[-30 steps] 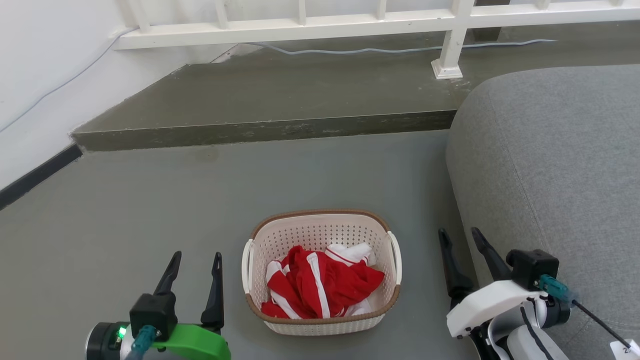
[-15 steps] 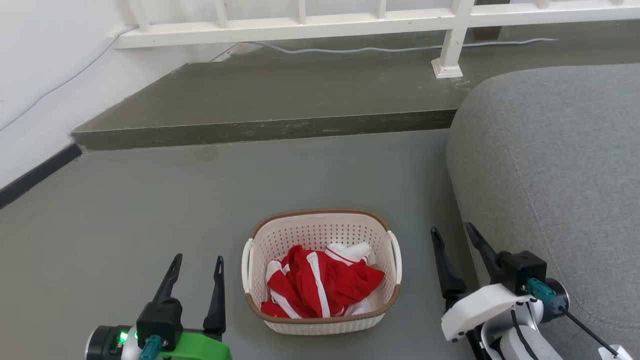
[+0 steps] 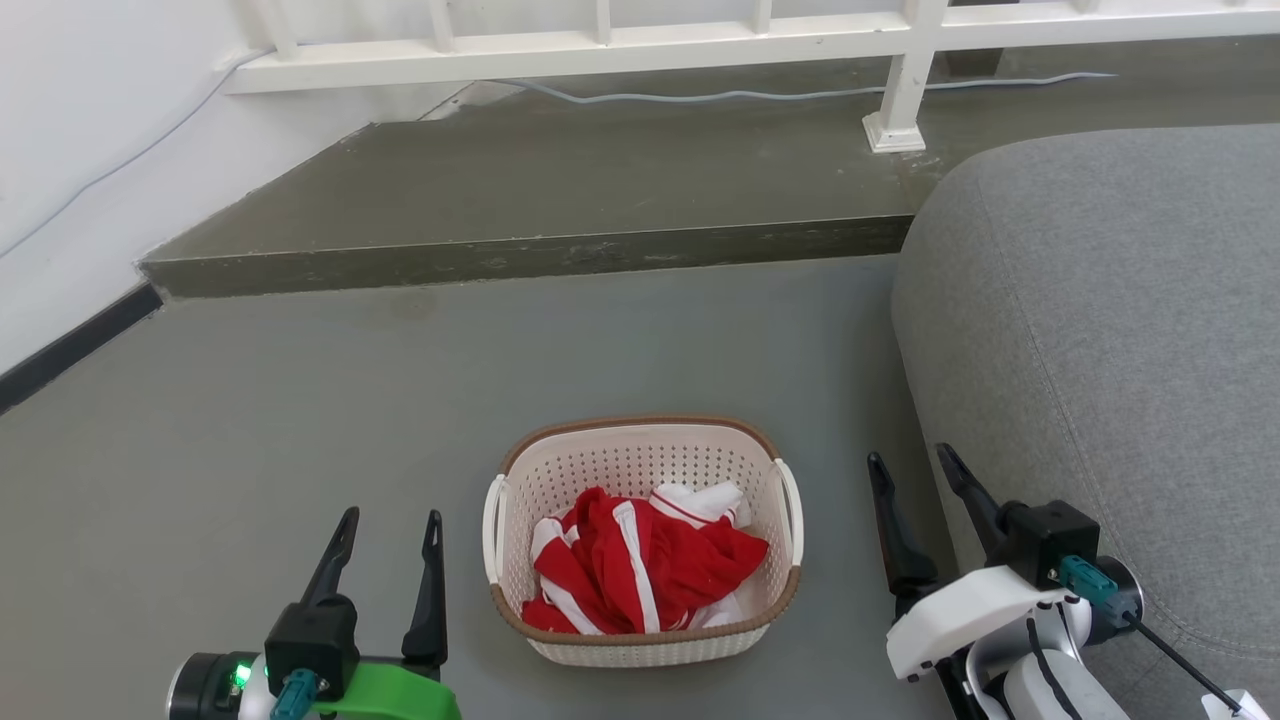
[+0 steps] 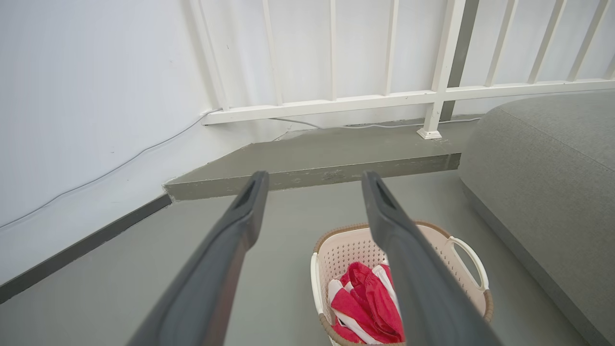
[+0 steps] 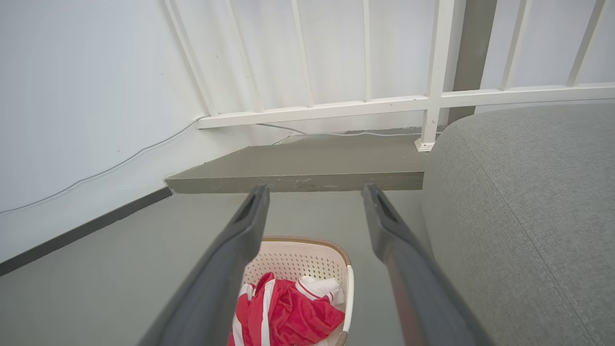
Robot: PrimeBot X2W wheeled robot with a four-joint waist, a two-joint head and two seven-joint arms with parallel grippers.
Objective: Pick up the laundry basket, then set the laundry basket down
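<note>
Head view, basket (image 3: 640, 648): it stands on the floor (image 3: 300, 400) between my two grippers, and neither one touches it. Red and white clothes (image 3: 640, 570) lie inside.
Handles: there is one white handle on each side, the left handle (image 3: 491, 530) and the right handle (image 3: 792, 520). Both are free.
Left gripper (image 3: 391, 515): my fingers are spread apart and hold nothing. They are near the left handle.
Right gripper (image 3: 910, 456): it is also spread and empty, between the basket and the sofa (image 3: 1100, 300), close to both.
Risk, right side: the sofa is very near my right arm. If I swing wide I may rub it and meet the handle crooked.
Risk, lift: if one side grips higher or sooner than the other, the basket can tilt and the clothes can spill. A thin handle may also slip from long fingers.
Change from one second ago: the basket is in the same place. My right gripper is a little nearer to the basket, and my left is almost the same. The small shift of the whole picture I take for the camera.
</note>
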